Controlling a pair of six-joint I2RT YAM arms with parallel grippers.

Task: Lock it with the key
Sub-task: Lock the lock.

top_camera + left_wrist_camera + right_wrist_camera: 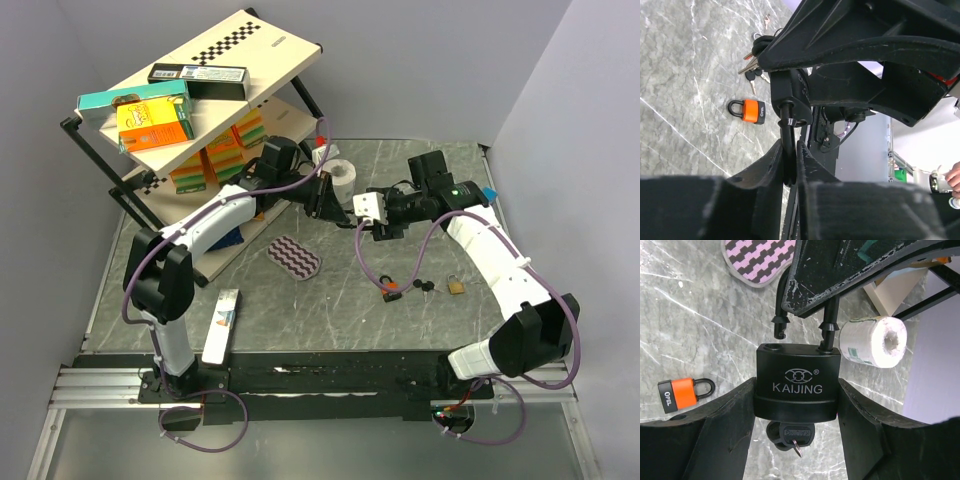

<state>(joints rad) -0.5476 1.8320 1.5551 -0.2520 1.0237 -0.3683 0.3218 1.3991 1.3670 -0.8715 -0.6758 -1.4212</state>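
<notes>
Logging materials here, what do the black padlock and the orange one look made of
Black padlock: probably metal with a matte black coat, printed KAIJING logo. Orange padlock: seemingly a plastic or rubber orange jacket, smooth, with a dark shackle.

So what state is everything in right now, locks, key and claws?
Black padlock: shackle open, one leg out of its hole.
Key: stuck in black padlock's underside.
Orange padlock: shackle closed, lying flat.
Left gripper: pinching the black padlock's shackle.
Right gripper: clamped on its body.
</notes>
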